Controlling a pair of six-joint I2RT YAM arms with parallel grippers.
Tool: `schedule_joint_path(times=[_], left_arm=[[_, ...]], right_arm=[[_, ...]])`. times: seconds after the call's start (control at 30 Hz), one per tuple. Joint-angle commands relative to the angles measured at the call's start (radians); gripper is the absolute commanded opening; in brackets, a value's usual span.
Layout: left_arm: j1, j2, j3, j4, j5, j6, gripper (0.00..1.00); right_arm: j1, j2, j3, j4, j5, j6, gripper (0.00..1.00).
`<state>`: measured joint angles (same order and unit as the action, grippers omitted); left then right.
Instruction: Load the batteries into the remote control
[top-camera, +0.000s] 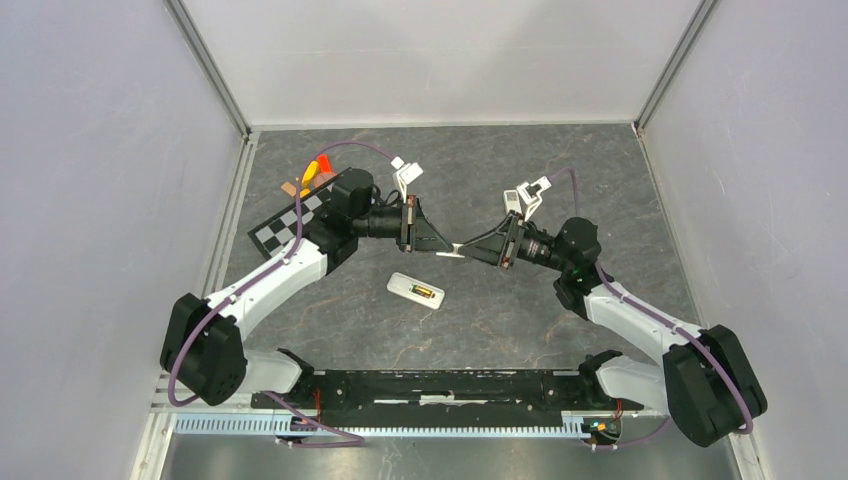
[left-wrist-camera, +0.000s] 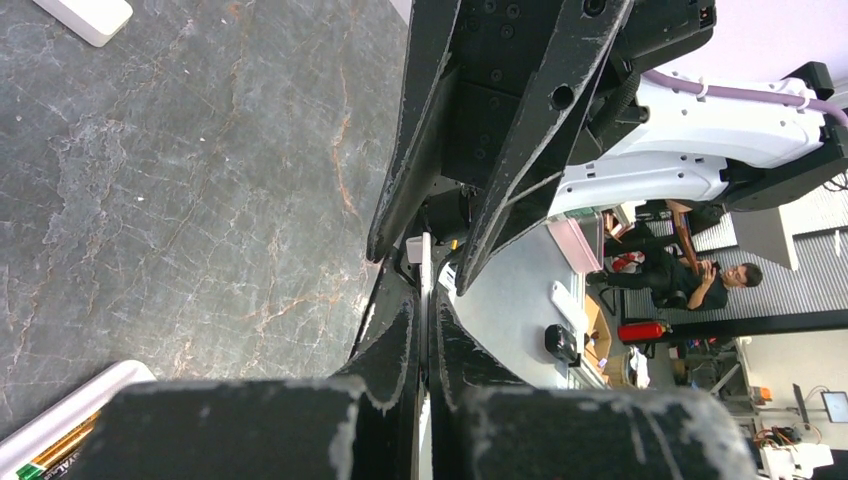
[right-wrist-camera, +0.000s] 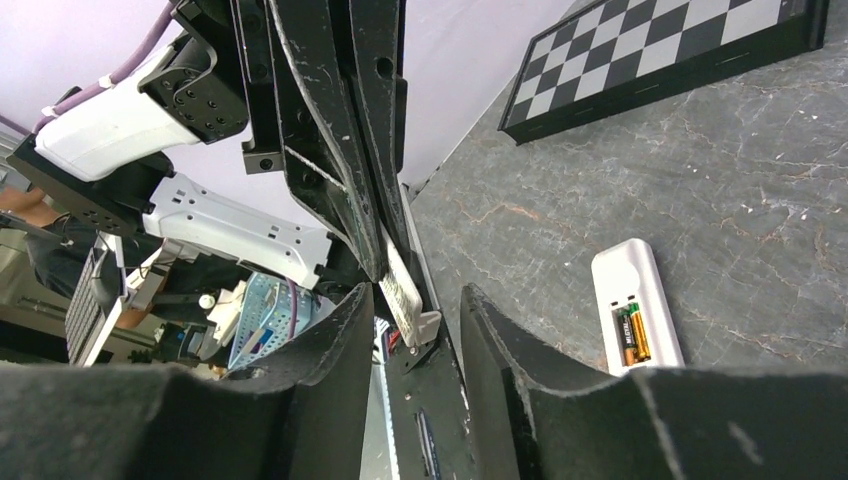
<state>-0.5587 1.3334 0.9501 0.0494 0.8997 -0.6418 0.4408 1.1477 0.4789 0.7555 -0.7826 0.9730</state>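
While the batteries (right-wrist-camera: 631, 335) sit in the remote control (right-wrist-camera: 628, 272), left hand (left-wrist-camera: 422, 300) pinches the white cover strip (right-wrist-camera: 403, 285), right hand (right-wrist-camera: 415, 300) spread around it.

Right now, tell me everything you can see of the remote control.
The remote control is a slim white plastic handset lying flat, back up, on the dark marbled table near its middle. Its battery compartment is uncovered at one end, with two batteries, dark with gold bands, lying side by side inside. Apart from them, only the table touches it.
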Motion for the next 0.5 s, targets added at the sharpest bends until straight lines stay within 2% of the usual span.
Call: schedule_joint_path(times=[0.0, 0.1, 0.3, 0.33, 0.37, 0.4, 0.47], left_arm=[[-0.002, 0.0, 0.033, 0.04, 0.021, -0.005, 0.02], [-0.001, 0.001, 0.032, 0.041, 0.022, -0.006, 0.02], [-0.001, 0.004, 0.028, 0.052, 0.022, -0.018, 0.04], [-0.002, 0.004, 0.026, 0.051, 0.017, -0.02, 0.13], [-0.002, 0.001, 0.026, 0.046, 0.004, -0.019, 0.29], [-0.001, -0.002, 0.026, 0.022, -0.024, -0.012, 0.49], [0.008, -0.01, 0.019, -0.042, -0.166, 0.003, 0.75]], right_arm=[[0.005, 0.008, -0.009, 0.053, -0.013, 0.013, 0.41], [0.008, 0.011, -0.012, 0.087, -0.025, 0.036, 0.33], [0.009, 0.006, -0.015, 0.106, -0.001, 0.049, 0.07], [0.009, 0.006, -0.017, 0.106, 0.006, 0.05, 0.04], [0.008, 0.005, -0.02, 0.104, 0.018, 0.049, 0.0], [0.008, 0.004, -0.024, 0.097, 0.028, 0.049, 0.0], [0.009, 0.006, -0.025, 0.064, 0.041, 0.022, 0.0]])
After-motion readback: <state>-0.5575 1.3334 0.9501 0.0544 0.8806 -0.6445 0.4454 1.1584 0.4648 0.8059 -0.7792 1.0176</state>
